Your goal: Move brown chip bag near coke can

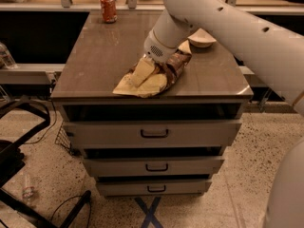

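Note:
The brown chip bag (175,64) lies crumpled on the cabinet top (97,56), near its front edge, with its pale tan end pointing to the front left. My gripper (142,72) comes down from the white arm at the upper right and rests on the bag's pale front part. The coke can (108,7) stands upright at the far left corner of the top, well apart from the bag.
A white bowl (202,38) sits just behind the bag at the right. The cabinet has three drawers (154,133) below. A pale wooden counter runs behind it. A black chair frame (19,141) stands on the floor at the left.

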Motion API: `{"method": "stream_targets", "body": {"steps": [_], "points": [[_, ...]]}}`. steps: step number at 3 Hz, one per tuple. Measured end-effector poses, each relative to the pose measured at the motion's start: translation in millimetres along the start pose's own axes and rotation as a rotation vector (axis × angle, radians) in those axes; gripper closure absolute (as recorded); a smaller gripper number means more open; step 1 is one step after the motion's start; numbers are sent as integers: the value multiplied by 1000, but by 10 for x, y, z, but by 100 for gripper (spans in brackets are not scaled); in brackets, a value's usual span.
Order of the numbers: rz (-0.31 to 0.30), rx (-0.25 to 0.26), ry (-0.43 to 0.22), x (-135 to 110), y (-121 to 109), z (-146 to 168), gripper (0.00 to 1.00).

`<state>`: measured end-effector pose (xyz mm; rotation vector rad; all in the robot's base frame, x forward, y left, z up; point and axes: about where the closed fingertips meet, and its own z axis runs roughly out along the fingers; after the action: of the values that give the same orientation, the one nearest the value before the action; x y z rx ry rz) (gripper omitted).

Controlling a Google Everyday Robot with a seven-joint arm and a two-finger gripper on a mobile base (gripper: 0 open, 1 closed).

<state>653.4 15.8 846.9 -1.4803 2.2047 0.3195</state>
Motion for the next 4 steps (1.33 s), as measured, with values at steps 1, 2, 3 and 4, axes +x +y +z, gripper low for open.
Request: {"method": "stream_targets", "body": {"steps": [1,2,3,4], "points": [[0,0,0,-37,-4,-64,78],[0,0,0,-53,-6,-91,99],[0,0,0,-53,-6,-90,100],[-51,2,-9,-222,-2,-225,100]]}}
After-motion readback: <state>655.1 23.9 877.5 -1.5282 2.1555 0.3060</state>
